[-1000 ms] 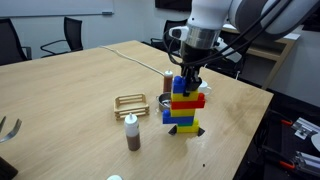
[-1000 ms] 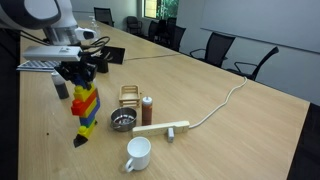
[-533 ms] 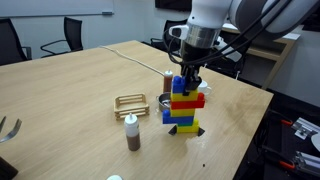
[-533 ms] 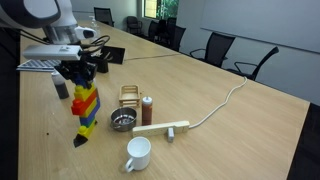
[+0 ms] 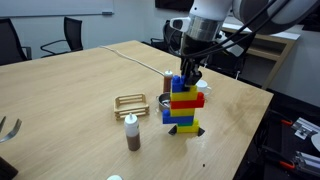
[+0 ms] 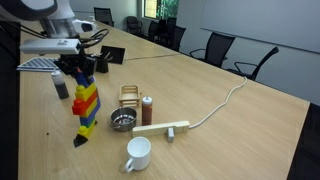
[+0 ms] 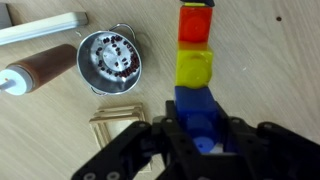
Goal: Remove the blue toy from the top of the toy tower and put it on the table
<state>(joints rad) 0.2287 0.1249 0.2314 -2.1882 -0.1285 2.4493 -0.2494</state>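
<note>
Closest in, the wrist view shows what the outside cameras leave unclear. The gripper (image 7: pixel 200 140) has its 2 dark fingers (image 7: pixel 163 135) set against opposite sides of the blue toy (image 7: pixel 200 112), clamped on it. Past the blue toy the toy tower (image 7: pixel 195 66) runs away from the lens as a yellow block, then a red one. To one side of the tower in this view lie a wooden rack (image 7: pixel 120 118), a round metal pot (image 7: pixel 112 58), a brown bottle (image 7: pixel 40 72) with a white cap, and a pale bar (image 7: pixel 45 30).

Both exterior views show the tower (image 5: pixel 184 105) (image 6: pixel 86 105) at its full height, which the wrist view foreshortens. It is a stack of blue, yellow and red blocks standing upright on a small dark base on the table (image 5: pixel 70 85). The blue toy (image 5: pixel 178 83) is at the very top of the tower, inside the gripper (image 5: pixel 188 74). Whether it has parted from the yellow block beneath, I cannot tell. The arm (image 5: pixel 205 20) comes down from above the tower, with the wrist near vertical and the gripper pointing down.

Only an exterior view shows a white mug (image 6: pixel 138 153) whole, near the tower on the bar's side. It also shows a pale cable (image 6: pixel 220 105) trailing from the bar away from the tower, and office chairs (image 6: pixel 215 48) at the table's far edge.
</note>
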